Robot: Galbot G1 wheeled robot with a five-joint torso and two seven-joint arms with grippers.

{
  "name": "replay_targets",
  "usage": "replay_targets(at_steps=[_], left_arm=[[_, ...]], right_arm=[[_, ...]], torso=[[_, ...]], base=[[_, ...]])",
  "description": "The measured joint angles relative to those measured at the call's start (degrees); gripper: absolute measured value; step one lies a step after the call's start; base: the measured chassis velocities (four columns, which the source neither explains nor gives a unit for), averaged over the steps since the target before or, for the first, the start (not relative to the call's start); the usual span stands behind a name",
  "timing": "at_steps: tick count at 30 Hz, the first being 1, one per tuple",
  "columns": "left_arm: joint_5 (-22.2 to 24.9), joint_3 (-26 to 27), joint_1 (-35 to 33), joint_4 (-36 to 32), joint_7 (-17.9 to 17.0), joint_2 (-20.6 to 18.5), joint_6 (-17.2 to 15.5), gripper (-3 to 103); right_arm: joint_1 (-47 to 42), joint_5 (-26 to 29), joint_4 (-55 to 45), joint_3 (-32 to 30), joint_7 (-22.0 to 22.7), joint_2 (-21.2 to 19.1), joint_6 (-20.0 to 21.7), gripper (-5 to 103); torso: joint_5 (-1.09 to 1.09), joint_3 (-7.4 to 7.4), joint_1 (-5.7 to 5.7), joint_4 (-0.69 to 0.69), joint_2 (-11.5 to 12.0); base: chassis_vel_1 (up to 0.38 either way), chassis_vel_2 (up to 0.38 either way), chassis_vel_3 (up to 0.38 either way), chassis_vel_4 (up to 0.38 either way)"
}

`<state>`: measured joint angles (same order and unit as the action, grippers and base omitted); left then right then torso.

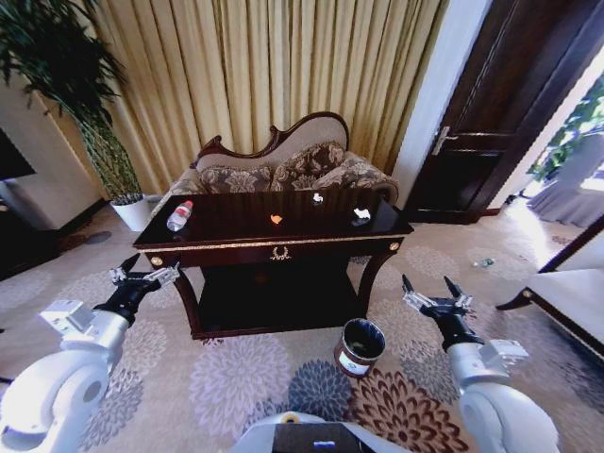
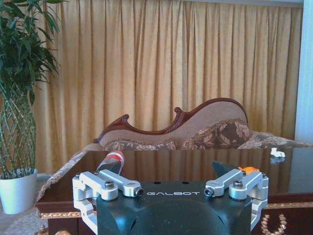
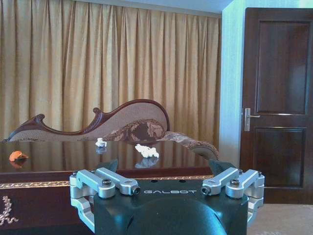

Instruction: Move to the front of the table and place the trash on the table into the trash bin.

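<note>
Ahead, the sofa (image 1: 283, 165) backs the table (image 1: 274, 247), trash bin (image 1: 360, 346) between both released tools.

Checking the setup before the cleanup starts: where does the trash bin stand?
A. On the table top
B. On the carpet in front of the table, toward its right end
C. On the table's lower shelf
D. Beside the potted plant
B: the trash bin stands on the carpet before the table, toward its right end.

Open carpet (image 1: 236, 377) lies before the tabletop (image 1: 236, 226); the trash bin (image 1: 360, 346) stands by its right leg, a sofa (image 1: 283, 165) behind
</note>
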<state>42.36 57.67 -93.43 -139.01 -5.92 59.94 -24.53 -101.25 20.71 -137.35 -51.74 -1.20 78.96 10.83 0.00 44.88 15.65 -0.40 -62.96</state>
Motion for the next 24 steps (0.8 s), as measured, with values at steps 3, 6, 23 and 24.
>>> replay_targets(at_steps=[3, 6, 23, 24], left_arm=[[-0.01, 0.1, -0.2, -0.05, 0.0, 0.11, 0.0, 100], [-0.08, 0.1, -0.31, -0.08, 0.0, 0.16, 0.0, 100], [-0.15, 0.04, -0.34, -0.02, 0.04, 0.16, -0.01, 100], [-0.15, 0.03, -0.33, 0.07, 0.05, 0.18, -0.01, 100]], right_arm=[[0.0, -0.01, -0.01, 0.05, 0.0, 0.0, -0.01, 100], [0.0, -0.02, -0.04, 0.13, -0.01, 0.04, -0.02, 100], [0.28, -0.43, 0.0, 0.96, 0.05, 0.01, 0.01, 100], [0.28, -0.48, 0.03, 0.97, 0.06, 0.01, 0.01, 100]], torso=[[0.0, 0.0, 0.0, 0.01, 0.0], [0.0, 0.0, 0.0, 0.01, 0.0], [0.0, 0.0, 0.0, 0.0, 0.0], [0.0, 0.0, 0.0, 0.0, 0.0]], base=[[-0.125, 0.143, 0.131, -0.129], [-0.147, 0.125, 0.136, -0.139], [-0.139, 0.135, 0.145, -0.144], [-0.134, 0.138, 0.139, -0.137]])
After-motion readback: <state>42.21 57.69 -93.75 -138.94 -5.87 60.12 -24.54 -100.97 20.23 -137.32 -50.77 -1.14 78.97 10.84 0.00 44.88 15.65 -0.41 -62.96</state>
